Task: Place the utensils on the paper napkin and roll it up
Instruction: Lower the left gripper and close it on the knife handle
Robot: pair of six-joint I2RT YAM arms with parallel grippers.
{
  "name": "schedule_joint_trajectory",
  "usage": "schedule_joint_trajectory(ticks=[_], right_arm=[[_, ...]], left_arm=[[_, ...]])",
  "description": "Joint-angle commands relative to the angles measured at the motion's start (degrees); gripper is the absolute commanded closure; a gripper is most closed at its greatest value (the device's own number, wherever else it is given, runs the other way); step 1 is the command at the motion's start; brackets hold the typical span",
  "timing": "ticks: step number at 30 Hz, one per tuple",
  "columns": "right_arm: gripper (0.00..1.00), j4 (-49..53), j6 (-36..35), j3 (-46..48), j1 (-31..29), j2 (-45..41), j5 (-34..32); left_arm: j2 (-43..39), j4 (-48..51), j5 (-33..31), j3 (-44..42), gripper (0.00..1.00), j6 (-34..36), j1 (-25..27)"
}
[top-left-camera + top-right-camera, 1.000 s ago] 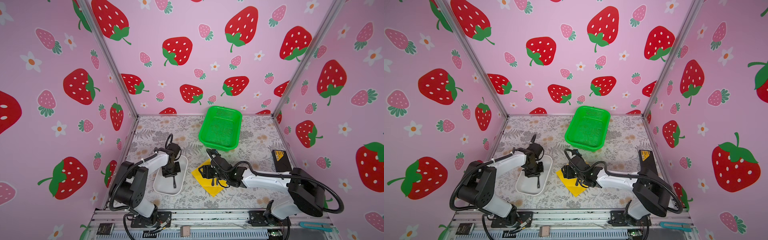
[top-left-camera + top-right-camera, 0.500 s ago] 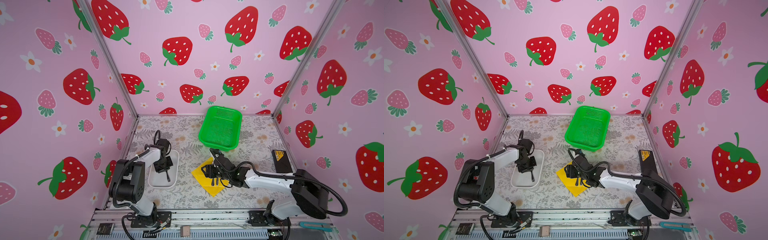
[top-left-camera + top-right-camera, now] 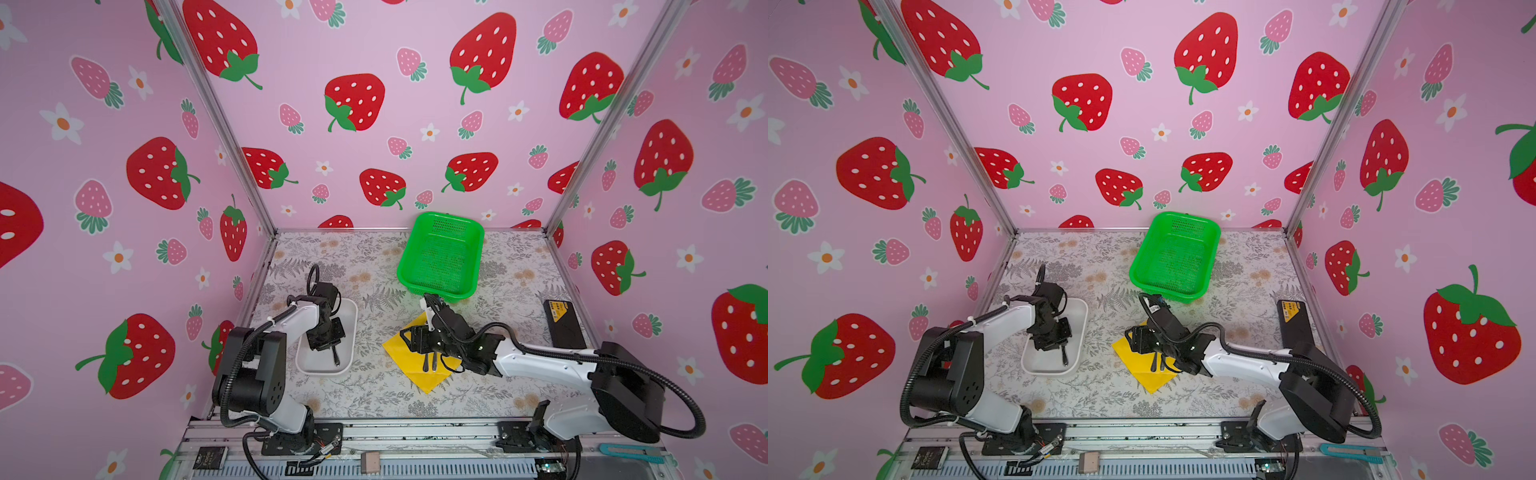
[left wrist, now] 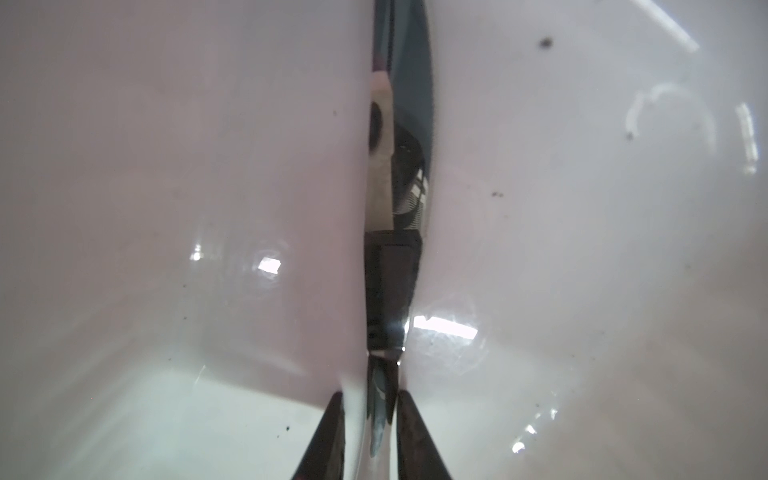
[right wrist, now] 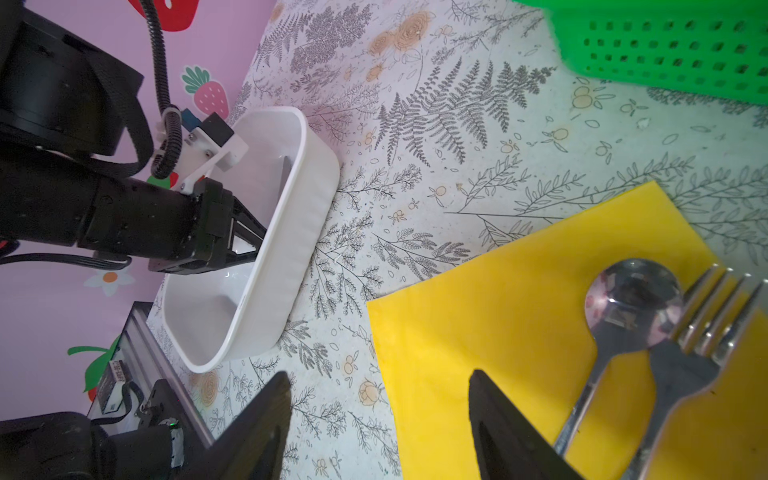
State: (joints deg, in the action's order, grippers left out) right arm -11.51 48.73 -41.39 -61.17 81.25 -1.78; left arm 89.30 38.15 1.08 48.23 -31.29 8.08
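The loading stage is looking mostly done. The silver-headed spoon (image 5: 636, 299) and the matching four-tined fork (image 5: 725, 316) are lying side by side on the bright yellow square paper napkin (image 5: 519, 299). Their heads are pointing the same way and their necks are touching or nearly so.

The third utensil, a slim knife with a shiny blade and handle (image 4: 392, 282), is lying off the napkin, on the floor of the white rounded rectangular plastic tray (image 3: 353, 328). That tray is standing near the napkin on the left arm's side. So the knife is waiting to be carried over, and the whole rolling step is waiting after that.

The left gripper (image 4: 369, 395) is reaching down into that tray, its two dark fingertips (image 4: 332, 432) standing narrowly apart on either side of the knife's near end. A sliver of white is showing beside one of them, so I cannot tell whether they are pinching the knife.

The right gripper (image 5: 378, 374) is hovering low over the napkin's corner nearest the tray. Its jaws are spread wide and are holding nothing.

The napkin is lying flat and unrolled, set cornerwise in both top views. Its edges are looking crisp, with plenty of bare yellow beside the spoon for the knife. The green mesh plastic basket (image 3: 440, 253) is sitting empty just beyond the napkin's far corner.
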Motion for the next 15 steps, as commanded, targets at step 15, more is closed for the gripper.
schedule_joint_trajectory(ticks=[15], right_arm=[[0.31, -0.3, -0.4, -2.2, 0.5, 0.8, 1.6]], left_arm=[[6.0, 0.9, -0.5, 0.9, 0.82, 1.9, 1.3]])
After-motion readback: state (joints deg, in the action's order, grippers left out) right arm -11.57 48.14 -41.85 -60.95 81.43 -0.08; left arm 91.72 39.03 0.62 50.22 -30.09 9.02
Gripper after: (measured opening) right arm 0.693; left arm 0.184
